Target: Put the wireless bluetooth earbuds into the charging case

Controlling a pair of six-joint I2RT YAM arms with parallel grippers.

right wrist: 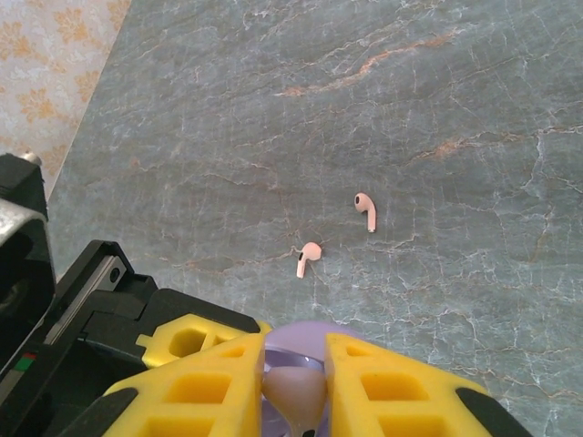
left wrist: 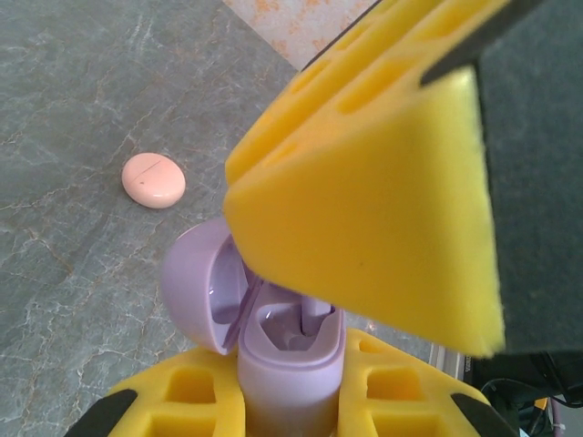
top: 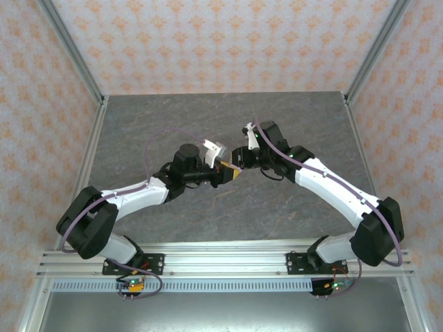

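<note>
My left gripper [left wrist: 291, 387] is shut on the lilac charging case [left wrist: 291, 364], which it holds upright with the lid [left wrist: 196, 282] swung open to the left. Directly over it, my right gripper [right wrist: 294, 387] is shut on a lilac earbud [right wrist: 293, 393]. That earbud's stem [left wrist: 314, 314] reaches down into the case's well. From above, both grippers [top: 225, 171] [top: 240, 163] meet at the table's middle. Two pale pink earbuds [right wrist: 365, 209] [right wrist: 308, 257] lie loose on the table beyond the right gripper.
A closed pink round case [left wrist: 153, 179] rests on the grey marbled table [top: 173, 117] to the left of the held case. Patterned walls and metal posts [top: 69, 48] enclose the back and sides.
</note>
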